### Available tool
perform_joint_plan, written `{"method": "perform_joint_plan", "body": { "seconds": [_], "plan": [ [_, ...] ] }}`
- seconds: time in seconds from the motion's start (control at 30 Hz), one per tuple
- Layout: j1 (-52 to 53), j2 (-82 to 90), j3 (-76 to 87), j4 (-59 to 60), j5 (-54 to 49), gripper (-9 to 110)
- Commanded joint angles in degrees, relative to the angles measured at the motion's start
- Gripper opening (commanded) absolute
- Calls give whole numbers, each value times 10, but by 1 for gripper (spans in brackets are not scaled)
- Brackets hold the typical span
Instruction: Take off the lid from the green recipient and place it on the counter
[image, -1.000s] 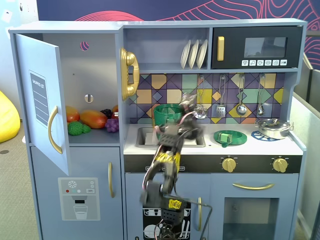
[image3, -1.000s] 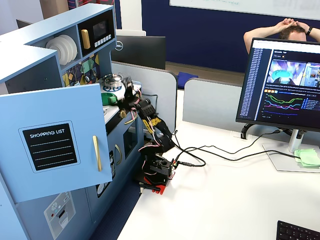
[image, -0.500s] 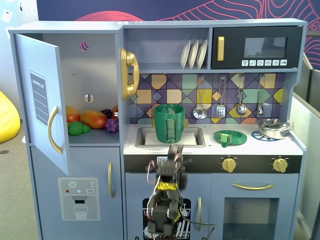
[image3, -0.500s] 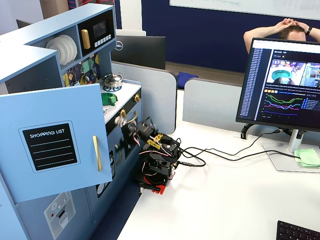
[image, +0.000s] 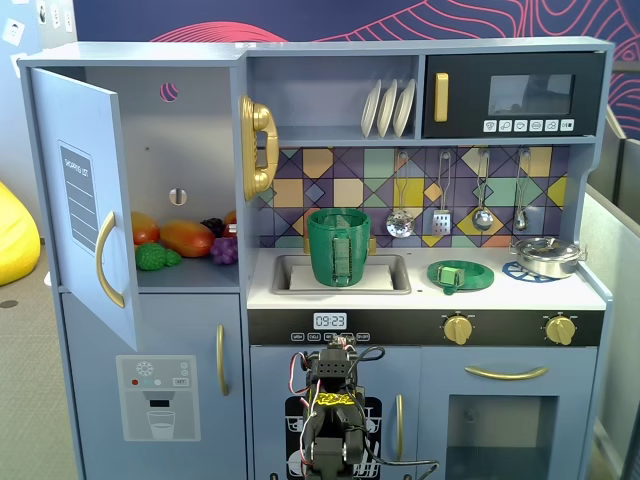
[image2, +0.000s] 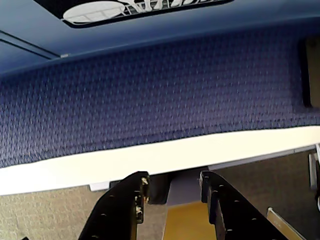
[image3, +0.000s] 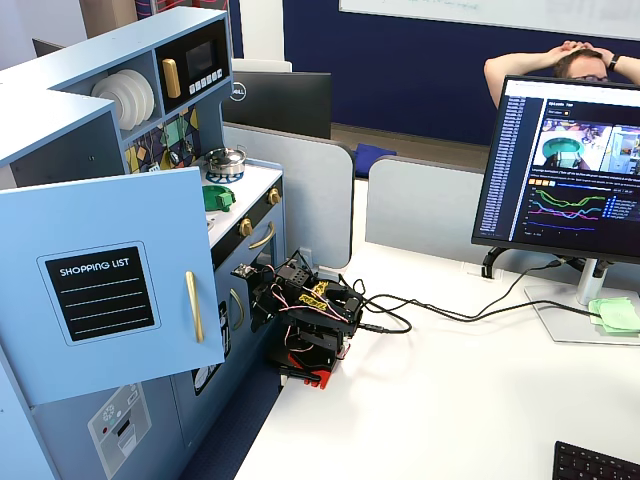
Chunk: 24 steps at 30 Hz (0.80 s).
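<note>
The green recipient (image: 339, 246) stands upright in the sink recess of the white counter (image: 390, 295), with its top open. The lid (image: 460, 275) lies flat on the counter to the right of the sink, knob up. It also shows in a fixed view (image3: 217, 197). My arm (image: 330, 410) is folded low in front of the kitchen, well below the counter and away from both. In the wrist view my gripper (image2: 173, 179) is open and empty, facing blue fabric and a white edge. The recipient is hidden in the side fixed view.
A steel pot (image: 546, 257) sits on the counter's right burner. The fridge door (image: 85, 200) hangs open at the left with toy fruit (image: 185, 238) inside. A monitor (image3: 565, 165) and cables (image3: 430, 310) are on the white desk beside my arm (image3: 305, 315).
</note>
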<state>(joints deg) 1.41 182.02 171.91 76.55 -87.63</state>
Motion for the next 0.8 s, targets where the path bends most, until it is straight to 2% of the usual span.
{"method": "perform_joint_plan", "body": {
  "seconds": [0.0,0.77],
  "plan": [
    [-6,0,-3,90,17,3],
    [-7,1,-3,112,13,4]
  ]
}}
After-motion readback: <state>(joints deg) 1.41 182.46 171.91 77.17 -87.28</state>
